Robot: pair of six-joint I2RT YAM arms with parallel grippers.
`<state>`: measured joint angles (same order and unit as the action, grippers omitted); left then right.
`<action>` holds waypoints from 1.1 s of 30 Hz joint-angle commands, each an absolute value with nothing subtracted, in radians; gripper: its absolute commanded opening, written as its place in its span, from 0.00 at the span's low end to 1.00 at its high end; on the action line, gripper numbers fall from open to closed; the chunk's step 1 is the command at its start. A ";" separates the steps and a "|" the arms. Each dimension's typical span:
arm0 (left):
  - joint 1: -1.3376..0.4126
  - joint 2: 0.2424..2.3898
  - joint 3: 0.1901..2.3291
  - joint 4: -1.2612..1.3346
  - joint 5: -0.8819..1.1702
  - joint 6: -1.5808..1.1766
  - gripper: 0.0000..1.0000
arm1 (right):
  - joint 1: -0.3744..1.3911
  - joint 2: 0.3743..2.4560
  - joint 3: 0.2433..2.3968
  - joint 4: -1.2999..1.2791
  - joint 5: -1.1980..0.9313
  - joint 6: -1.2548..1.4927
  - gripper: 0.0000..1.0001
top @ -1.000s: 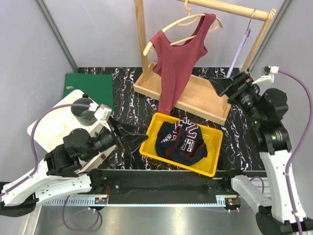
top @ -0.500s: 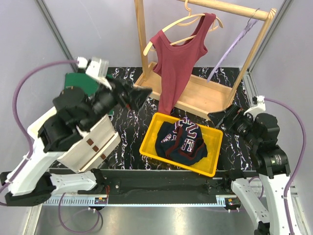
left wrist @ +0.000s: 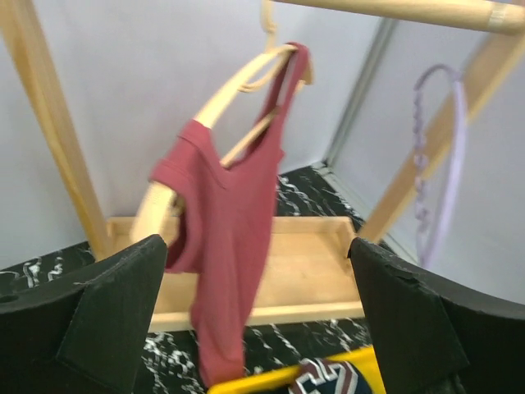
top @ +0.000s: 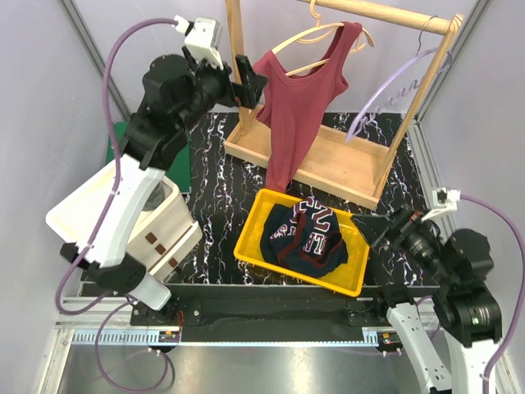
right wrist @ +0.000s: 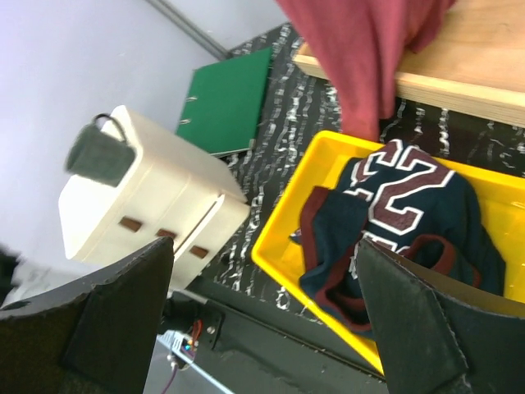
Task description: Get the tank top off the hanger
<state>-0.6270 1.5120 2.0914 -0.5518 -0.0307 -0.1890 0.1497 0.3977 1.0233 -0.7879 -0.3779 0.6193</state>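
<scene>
Left gripper: the left gripper (top: 253, 86) is raised at 9 o'clock of the tank top, close to it but not touching. Its jaws stand wide apart with nothing between them.
Rack risk: the upright post of the wooden rack (top: 235, 57) stands just beside that gripper. A sideways approach could knock the post and rock the whole rack.
Tank top: the red tank top (top: 299, 107) hangs skewed on the hanger. Its hem dangles at 12 o'clock of the yellow bin.
Hanger risk: the wooden hanger (top: 287, 45) hooks loosely over the top rail. A pull on the cloth alone could drag it along the rail, swing it, or lift it off with the garment on it.
Strap risk: one strap sits high near the hook, so it could snag there and stretch.
Yellow bin: the yellow bin (top: 246, 238) on the tabletop holds a navy jersey (top: 308, 234). A freed tank top could drop past the rim.
Purple hanger: an empty purple hanger (top: 385, 86) hangs at 3 o'clock of the tank top, where a swinging hanger could hit it.
Right gripper: the right gripper (top: 387, 232) sits at 3 o'clock of the bin, jaws wide and empty. It is well apart from the hanger, so it cannot steady it.
</scene>
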 commanded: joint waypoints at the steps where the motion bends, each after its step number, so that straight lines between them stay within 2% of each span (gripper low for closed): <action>1: -0.532 1.603 2.181 -0.500 0.116 -0.163 0.99 | 0.153 0.321 1.109 -0.827 -0.452 0.635 1.00; 15: -0.456 1.808 2.187 -0.305 0.238 -0.167 0.98 | 0.153 0.325 1.232 -0.986 -0.408 0.569 1.00; 18: -0.456 1.841 2.186 -0.275 0.255 -0.184 0.90 | 0.153 0.337 1.255 -1.006 -0.382 0.551 1.00; 19: -0.457 1.848 2.187 -0.272 0.262 -0.192 0.82 | 0.155 0.339 1.258 -1.009 -0.377 0.548 1.00; 22: -0.456 1.870 2.187 -0.256 0.291 -0.210 0.70 | 0.153 0.350 1.264 -1.012 -0.371 0.537 1.00; 26: -0.457 1.897 2.189 -0.235 0.316 -0.241 0.47 | 0.155 0.354 1.261 -1.012 -0.367 0.532 1.00; 28: -0.460 1.904 2.194 -0.230 0.327 -0.258 0.40 | 0.153 0.353 1.256 -1.012 -0.361 0.534 1.00; 29: -0.462 1.913 2.201 -0.230 0.336 -0.259 0.32 | 0.153 0.354 1.256 -1.014 -0.359 0.532 1.00; 33: -0.474 1.904 2.210 -0.232 0.342 -0.262 0.15 | 0.153 0.359 1.256 -1.012 -0.360 0.526 1.00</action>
<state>-0.4671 1.9091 2.1456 -0.2974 0.3145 -0.2363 0.1497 0.3351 1.2419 -1.0210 -0.3752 0.5522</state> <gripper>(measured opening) 0.300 0.994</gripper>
